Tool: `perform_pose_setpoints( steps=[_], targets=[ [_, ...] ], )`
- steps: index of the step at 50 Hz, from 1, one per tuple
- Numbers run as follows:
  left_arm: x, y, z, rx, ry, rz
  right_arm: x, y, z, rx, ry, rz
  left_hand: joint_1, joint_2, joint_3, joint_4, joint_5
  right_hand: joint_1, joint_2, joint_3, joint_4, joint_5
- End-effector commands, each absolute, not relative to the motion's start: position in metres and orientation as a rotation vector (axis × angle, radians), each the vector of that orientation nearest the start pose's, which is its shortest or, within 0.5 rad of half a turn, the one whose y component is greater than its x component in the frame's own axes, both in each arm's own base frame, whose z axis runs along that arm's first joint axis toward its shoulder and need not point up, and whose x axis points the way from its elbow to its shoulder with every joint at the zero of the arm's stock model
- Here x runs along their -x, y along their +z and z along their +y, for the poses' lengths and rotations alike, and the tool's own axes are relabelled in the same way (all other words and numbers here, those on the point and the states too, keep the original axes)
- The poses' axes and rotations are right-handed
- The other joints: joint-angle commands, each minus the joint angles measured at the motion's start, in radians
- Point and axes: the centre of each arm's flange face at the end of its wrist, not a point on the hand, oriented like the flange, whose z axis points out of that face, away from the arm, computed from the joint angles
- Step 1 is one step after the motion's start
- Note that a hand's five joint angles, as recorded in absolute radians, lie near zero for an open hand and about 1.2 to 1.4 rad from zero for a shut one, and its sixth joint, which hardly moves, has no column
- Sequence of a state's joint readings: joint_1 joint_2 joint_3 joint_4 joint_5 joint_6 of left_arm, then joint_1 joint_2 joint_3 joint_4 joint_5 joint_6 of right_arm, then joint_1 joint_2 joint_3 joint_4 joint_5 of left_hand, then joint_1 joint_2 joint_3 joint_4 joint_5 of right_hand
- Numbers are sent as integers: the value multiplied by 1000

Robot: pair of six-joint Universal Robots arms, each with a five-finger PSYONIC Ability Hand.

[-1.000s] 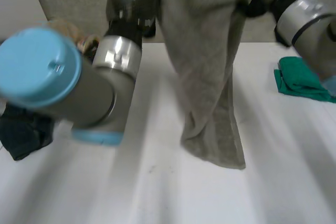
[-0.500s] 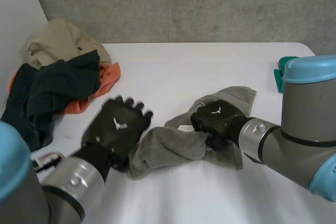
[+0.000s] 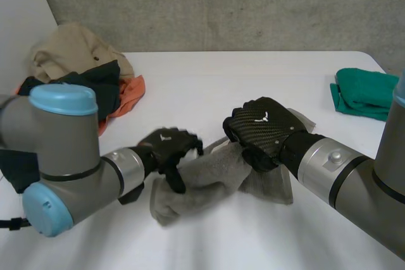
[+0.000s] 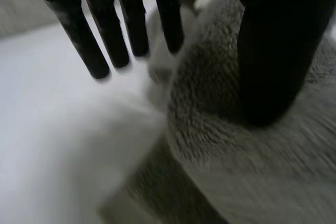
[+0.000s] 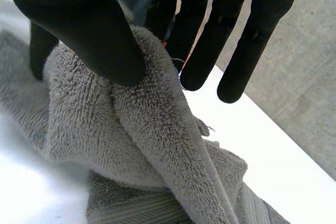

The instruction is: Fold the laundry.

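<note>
A crumpled grey towel [image 3: 205,178] lies in the middle of the white table [image 3: 221,80]. My right hand [image 3: 262,132] is shut on its right part. In the right wrist view the thumb [image 5: 84,22] pinches a raised fold of the towel [image 5: 131,140] against the fingers [image 5: 207,45]. My left hand [image 3: 166,150] is at the towel's left end. In the left wrist view its fingers [image 4: 84,35] slant down toward the table beside the towel [image 4: 220,135], and its thumb [image 4: 273,56] rests on the pile. The left hand is open.
A heap of clothes sits at the back left: a beige garment [image 3: 73,49], a dark one [image 3: 95,90] and an orange one [image 3: 130,90]. A folded green cloth [image 3: 364,93] lies at the right edge. A grey wall runs behind the table.
The towel hung lifted a second ago and has come down onto the table. The left hand let go, opened wide, then moved onto the towel's left end. The right hand kept its grip.
</note>
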State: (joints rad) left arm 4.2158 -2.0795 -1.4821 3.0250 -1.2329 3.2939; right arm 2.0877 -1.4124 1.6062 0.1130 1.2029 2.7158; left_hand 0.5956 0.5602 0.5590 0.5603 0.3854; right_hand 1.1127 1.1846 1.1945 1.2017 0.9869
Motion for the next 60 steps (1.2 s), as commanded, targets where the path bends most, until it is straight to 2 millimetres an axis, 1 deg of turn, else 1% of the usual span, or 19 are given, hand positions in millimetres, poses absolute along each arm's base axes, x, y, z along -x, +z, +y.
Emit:
perform_pose_setpoints(
  steps=[1, 2, 3, 4, 5, 6, 9, 11, 16, 18, 24, 32, 39, 44, 45, 48, 53, 57, 60],
  targets=[
    [308, 155, -228, -1283, -1651, 2917, -292, 241, -185, 1293, -1615, 1880, 801, 836, 837, 836, 836, 284, 212, 202, 195, 235],
    [308, 158, -230, -1269, -1677, 2902, -292, 241, -186, 1291, -1619, 1883, 801, 836, 837, 836, 836, 284, 212, 202, 195, 235],
    [308, 160, -231, -1262, -1696, 2889, -291, 241, -189, 1281, -1627, 1899, 801, 836, 837, 836, 836, -195, -267, -277, -284, -244],
    [307, 170, -234, -1229, -1757, 2851, -290, 240, -191, 1275, -1632, 1908, 801, 836, 837, 836, 836, -528, -600, -610, -617, -577],
    [306, 175, -235, -1211, -1780, 2835, -289, 240, -191, 1275, -1630, 1909, 801, 836, 837, 836, 836, -813, -885, -895, -902, -862],
    [305, 180, -235, -1195, -1804, 2817, -289, 241, -192, 1271, -1634, 1907, 801, 836, 837, 836, 836, -938, -1010, -1020, -1027, -987],
    [300, 198, -235, -1127, -1880, 2757, -286, 247, -202, 1225, -1678, 1918, 801, 836, 837, 836, 836, -938, -1010, -1020, -1027, -987],
    [297, 206, -234, -1106, -1909, 2732, -267, 252, -230, 1118, -1748, 2007, 801, 836, 837, 836, 836, -938, -1010, -1020, -1027, -987],
    [291, 231, -225, -1087, -2001, 2673, -236, 255, -268, 902, -1781, 2136, 801, 836, 837, 836, 836, -938, -1010, -1020, -1027, -987],
    [288, 245, -221, -1077, -2060, 2634, -226, 244, -281, 811, -1725, 2203, 801, 836, 837, 836, 836, -938, -1010, -1020, -1027, -987],
    [279, 280, -214, -1008, -2211, 2557, -211, 218, -293, 704, -1584, 2303, 801, 836, 837, 836, 836, -938, -1010, -1020, -1027, -987],
    [269, 320, -203, -847, -2410, 2528, -223, 175, -295, 758, -1356, 2234, 801, 836, 837, 836, 836, -938, -1010, -1020, -1027, -987],
    [263, 335, -198, -785, -2486, 2508, -231, 148, -314, 781, -1413, 2168, 801, 836, 837, 836, 836, -938, -1010, -1020, -1027, -987],
    [263, 339, -198, -739, -2514, 2532, -253, 133, -316, 809, -1413, 2122, 801, 836, 837, 836, 836, -923, -995, -1005, -1012, -971],
    [263, 340, -198, -729, -2520, 2538, -257, 130, -318, 797, -1414, 2125, 801, 836, 837, 836, 836, -719, -790, -800, -808, -767],
    [261, 343, -200, -667, -2536, 2561, -260, 129, -323, 776, -1422, 2131, 801, 836, 837, 836, 836, -535, -607, -617, -624, -584],
    [257, 349, -204, -590, -2569, 2552, -263, 129, -329, 773, -1440, 2132, 801, 836, 837, 836, 836, 282, 210, 200, 193, 233],
    [254, 353, -206, -579, -2585, 2526, -256, 135, -331, 759, -1476, 2156, 801, 836, 837, 836, 836, 284, 212, 202, 195, 235],
    [252, 351, -208, -571, -2570, 2525, -253, 155, -332, 753, -1546, 2140, 801, 836, 837, 836, 836, 284, 212, 202, 195, 235]
  ],
)
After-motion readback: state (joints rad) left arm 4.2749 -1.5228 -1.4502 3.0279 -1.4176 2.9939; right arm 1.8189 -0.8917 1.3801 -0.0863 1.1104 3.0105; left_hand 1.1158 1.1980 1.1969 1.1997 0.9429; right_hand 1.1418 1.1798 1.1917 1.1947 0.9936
